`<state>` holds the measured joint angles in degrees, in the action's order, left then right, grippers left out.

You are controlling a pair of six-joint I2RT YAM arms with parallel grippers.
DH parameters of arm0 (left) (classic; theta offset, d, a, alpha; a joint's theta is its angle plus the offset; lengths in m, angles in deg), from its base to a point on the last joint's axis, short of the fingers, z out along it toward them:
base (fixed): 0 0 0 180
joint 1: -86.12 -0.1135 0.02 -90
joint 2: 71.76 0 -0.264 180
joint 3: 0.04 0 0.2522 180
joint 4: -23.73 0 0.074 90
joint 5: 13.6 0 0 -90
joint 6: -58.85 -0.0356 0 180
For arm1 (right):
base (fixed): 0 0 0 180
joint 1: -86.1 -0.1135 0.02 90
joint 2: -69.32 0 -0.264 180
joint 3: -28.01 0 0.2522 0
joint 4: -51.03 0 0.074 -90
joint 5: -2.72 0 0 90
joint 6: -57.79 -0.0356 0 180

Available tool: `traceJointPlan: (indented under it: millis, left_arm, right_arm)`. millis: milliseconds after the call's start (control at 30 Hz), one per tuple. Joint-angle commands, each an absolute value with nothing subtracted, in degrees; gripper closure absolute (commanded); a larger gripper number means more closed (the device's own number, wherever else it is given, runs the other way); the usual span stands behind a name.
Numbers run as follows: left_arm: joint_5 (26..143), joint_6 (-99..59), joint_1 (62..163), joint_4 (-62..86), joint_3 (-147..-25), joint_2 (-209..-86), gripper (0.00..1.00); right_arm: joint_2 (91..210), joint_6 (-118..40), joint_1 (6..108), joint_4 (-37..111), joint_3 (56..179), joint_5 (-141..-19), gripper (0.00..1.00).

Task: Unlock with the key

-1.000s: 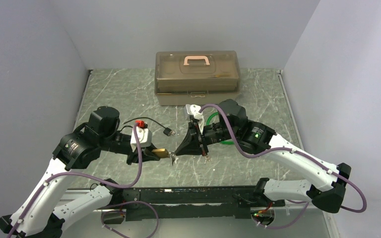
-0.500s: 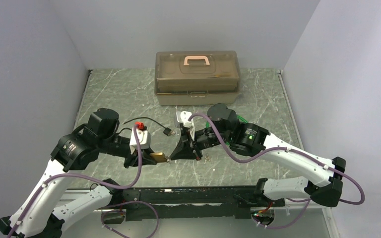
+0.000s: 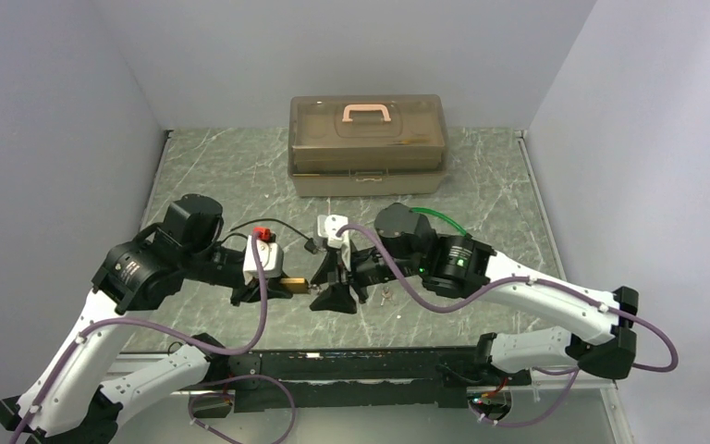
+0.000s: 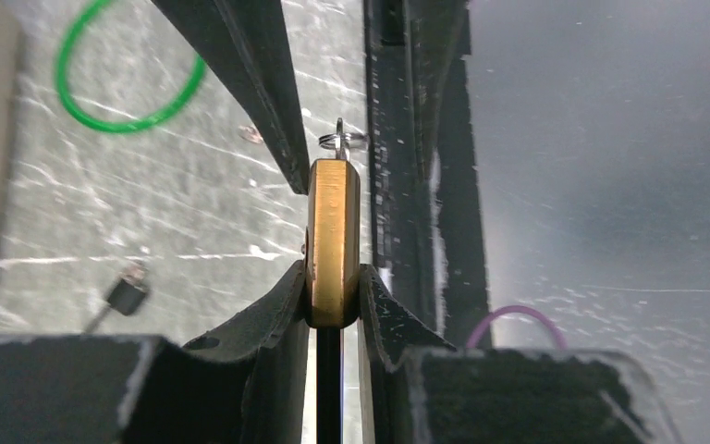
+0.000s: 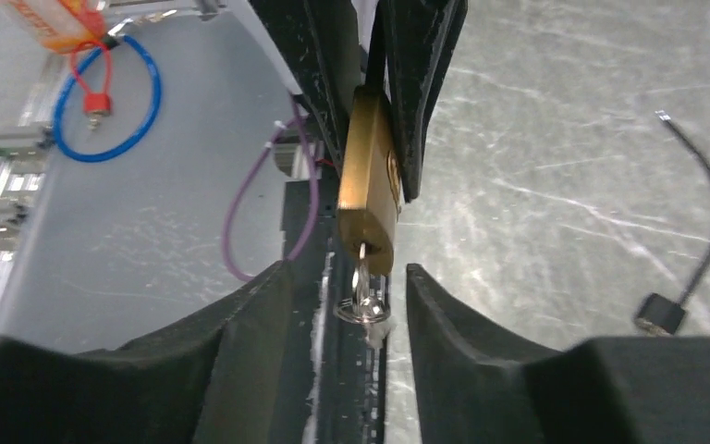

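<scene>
A brass padlock [image 4: 334, 240] is held edge-on off the table, my left gripper [image 4: 333, 296] shut on its body. A silver key [image 5: 366, 287] with a small ring [image 5: 362, 312] sticks out of the lock's end. My right gripper [image 5: 347, 270] stands open around the key, with a gap on each side of it. From above, the two grippers meet tip to tip at the padlock [image 3: 296, 285], the left gripper [image 3: 277, 287] on one side and the right gripper [image 3: 319, 287] on the other. The shackle is hidden between the left fingers.
A brown toolbox [image 3: 368, 143] with a pink handle stands at the back. A green ring [image 4: 111, 129] lies behind the right arm. A black cable with a plug [image 3: 312, 246] lies just beyond the grippers. Small metal pieces [image 3: 385, 296] lie under the right wrist.
My right gripper has moved left up to the padlock and its jaws have opened off the key, which now stays in the lock. The left gripper still holds the padlock.
</scene>
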<state>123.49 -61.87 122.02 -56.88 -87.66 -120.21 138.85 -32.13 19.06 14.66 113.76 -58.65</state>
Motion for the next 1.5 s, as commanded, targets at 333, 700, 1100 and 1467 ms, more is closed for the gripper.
traceJointPlan:
  millis: [333, 700, 1100, 1467]
  left_arm:
    - [124.23, -67.30, 122.49, -51.45, -92.20, -119.05, 1.00]
    - [125.78, -64.90, 122.40, -49.02, -91.46, -119.22, 1.00]
    - [125.62, -64.73, 122.40, -48.65, -90.40, -118.81, 1.00]
    - [125.88, -64.28, 122.21, -48.48, -90.36, -118.72, 1.00]
  right_arm:
    - [130.32, -29.51, 23.15, 14.92, 117.08, -63.37, 0.41]
    - [134.97, -34.26, 23.10, 18.35, 116.78, -57.52, 0.57]
    - [137.13, -35.01, 23.17, 16.20, 117.97, -53.86, 0.67]
    - [137.92, -35.76, 23.18, 16.43, 118.24, -53.90, 1.00]
